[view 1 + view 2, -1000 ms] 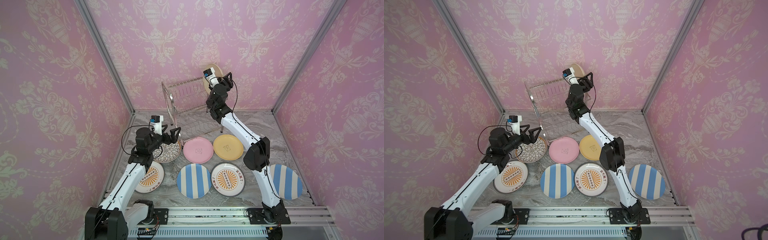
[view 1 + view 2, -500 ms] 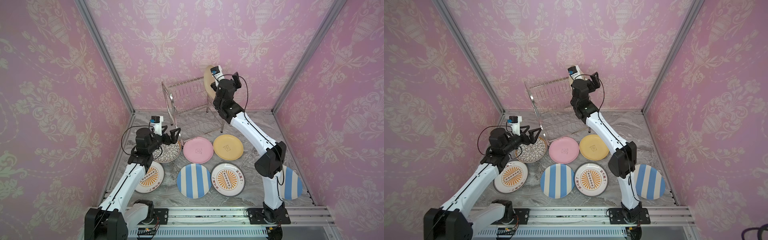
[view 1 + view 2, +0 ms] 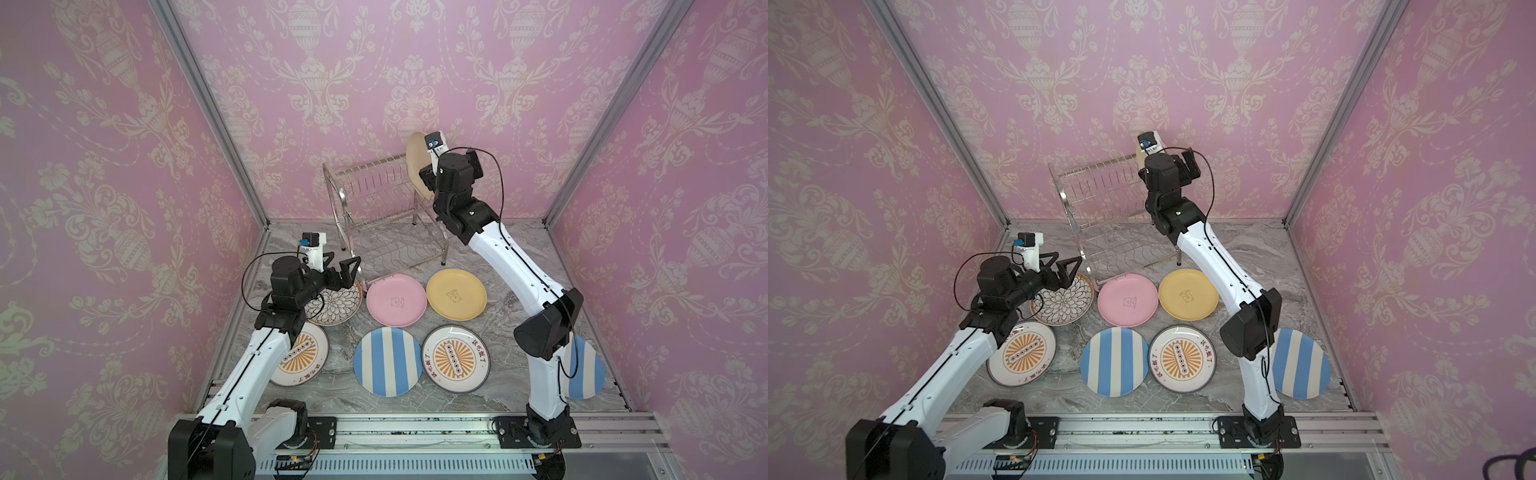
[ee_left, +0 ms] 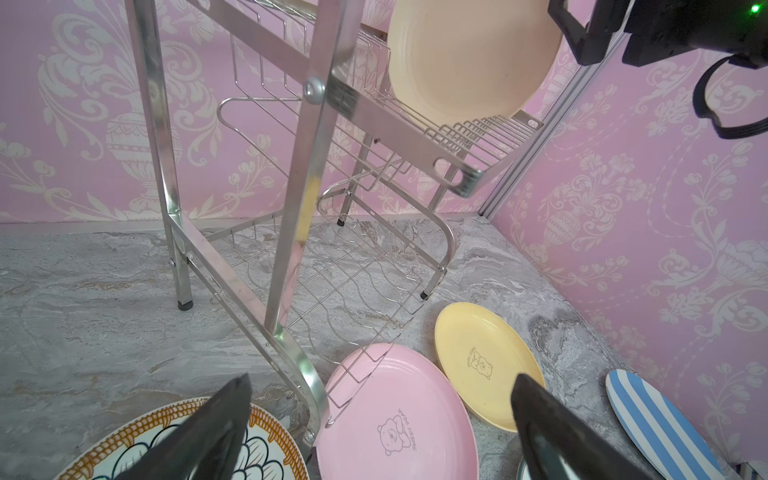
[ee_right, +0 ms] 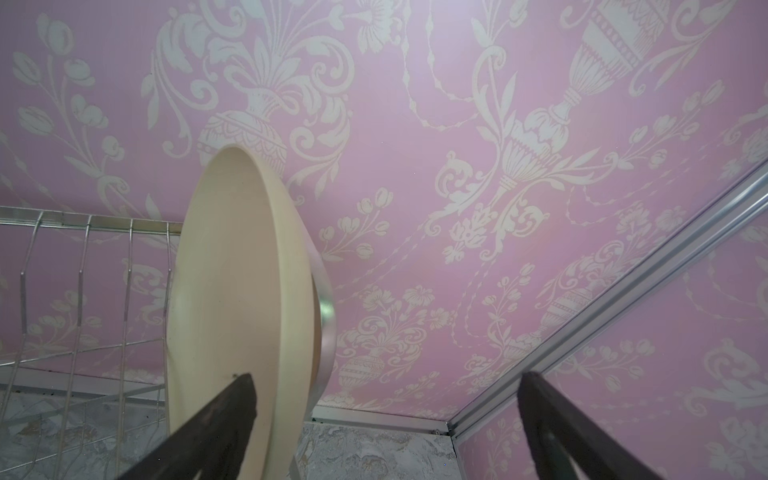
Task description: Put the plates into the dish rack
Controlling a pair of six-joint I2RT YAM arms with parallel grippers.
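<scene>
**Asker:** What is hidden or hard to make out?

**Me:** My right elbow covers part of one blue-and-white striped round plate (image 3: pixel 588 370) on the grey marbled tabletop (image 3: pixel 332 399). My left arm lies across a white round plate with an orange sunburst (image 3: pixel 309 357). In both top views my right wrist hides part of the smooth, matte cream round plate (image 3: pixel 413 162). In the right wrist view one of my dark fingers (image 5: pixel 220 419) overlaps its rim. I cannot tell whether they touch.

**Asker:** Where is that plate, and how do your grippers stand?

**Me:** It stands on edge, leaning a little, at the right end of the upper tier of the shiny silver wire dish rack (image 3: pixel 374 195). My right gripper (image 5: pixel 386 378) is spread wide beside it, holding nothing. My left gripper (image 4: pixel 380 378) is spread wide too, and empty. It hovers over the far edge of the white round plate with black petals (image 3: pixel 338 305), just beside the rack's front leg.

**Asker:** And the other plates?

**Me:** All lie flat in front of the rack. A glossy pink round plate (image 3: pixel 396 299) sits just beside a yellow round plate (image 3: pixel 456 294), each with a small bear drawn on it. Nearer the rail are a second striped plate (image 3: pixel 388 361) and a second sunburst plate (image 3: pixel 455 358), side by side.
</scene>
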